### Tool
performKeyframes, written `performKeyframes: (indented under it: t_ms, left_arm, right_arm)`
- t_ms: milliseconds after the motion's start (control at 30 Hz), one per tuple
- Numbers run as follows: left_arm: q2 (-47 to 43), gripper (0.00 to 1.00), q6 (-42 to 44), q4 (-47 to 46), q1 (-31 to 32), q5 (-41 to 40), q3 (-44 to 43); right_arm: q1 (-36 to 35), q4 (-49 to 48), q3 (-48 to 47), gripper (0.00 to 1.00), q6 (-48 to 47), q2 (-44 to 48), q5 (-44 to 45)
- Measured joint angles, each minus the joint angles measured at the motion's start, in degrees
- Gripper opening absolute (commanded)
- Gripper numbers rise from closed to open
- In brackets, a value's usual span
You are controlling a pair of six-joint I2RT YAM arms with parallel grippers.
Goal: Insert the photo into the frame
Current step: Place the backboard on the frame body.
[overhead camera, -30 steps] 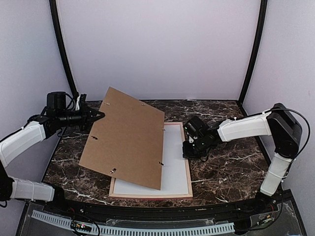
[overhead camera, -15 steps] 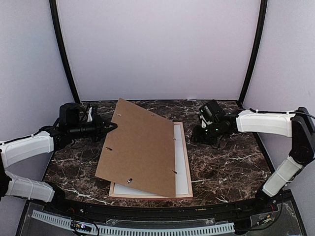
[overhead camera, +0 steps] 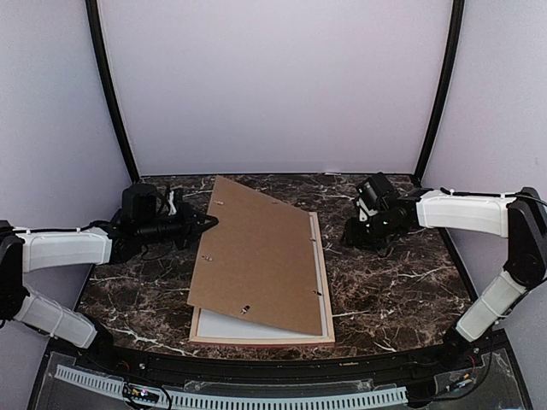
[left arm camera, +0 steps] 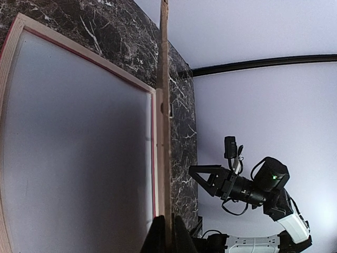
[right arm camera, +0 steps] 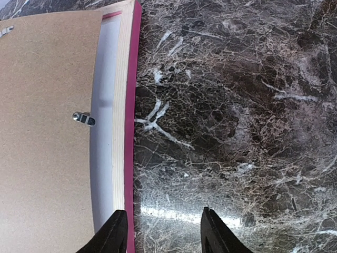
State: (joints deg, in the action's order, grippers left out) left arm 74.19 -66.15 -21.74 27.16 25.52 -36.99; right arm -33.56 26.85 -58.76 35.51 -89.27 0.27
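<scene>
backing board (overhead camera: 261, 256): lowered over frame (overhead camera: 265, 340) | right hand (overhead camera: 357, 232): withdrawn, opened

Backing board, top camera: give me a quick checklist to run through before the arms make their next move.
1. Left tool clamped on the backing board edge: ok.
2. Right tool open, beside the frame, over the table: ok.
3. Board flat in the frame: not ok, left edge is raised.
4. Board squared to the frame: not ok, it sits skewed and its far corner overhangs.
5. Photo in place underneath: cannot tell, only a white surface shows.
</scene>
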Motion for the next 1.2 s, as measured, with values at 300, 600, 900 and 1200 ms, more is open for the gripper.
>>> performKeyframes:
  t_ms: [300,600,900,1200]
  left_arm:
    - [2.49,0.00,-0.55,-2.89,0.50,-1.38,0.15]
    - [2.84,0.00,-0.76,-4.74,0.59,-1.42,1.84]
    - [2.82,0.00,-0.70,-4.74,1.01,-1.42,2.10]
    - [2.86,0.00,-0.72,-5.03,1.05,-1.44,2.67]
  right_arm:
    - [0.39,-0.46,1.18,0.49,-0.74,0.00,-1.73]
    - [0.55,-1.75,3.76,0.49,-0.72,0.00,-1.97]
    - [0.63,-3.39,5.20,0.50,-0.50,0.04,-2.01]
    - [0.63,-4.52,7.26,0.50,-0.04,0.90,-2.19]
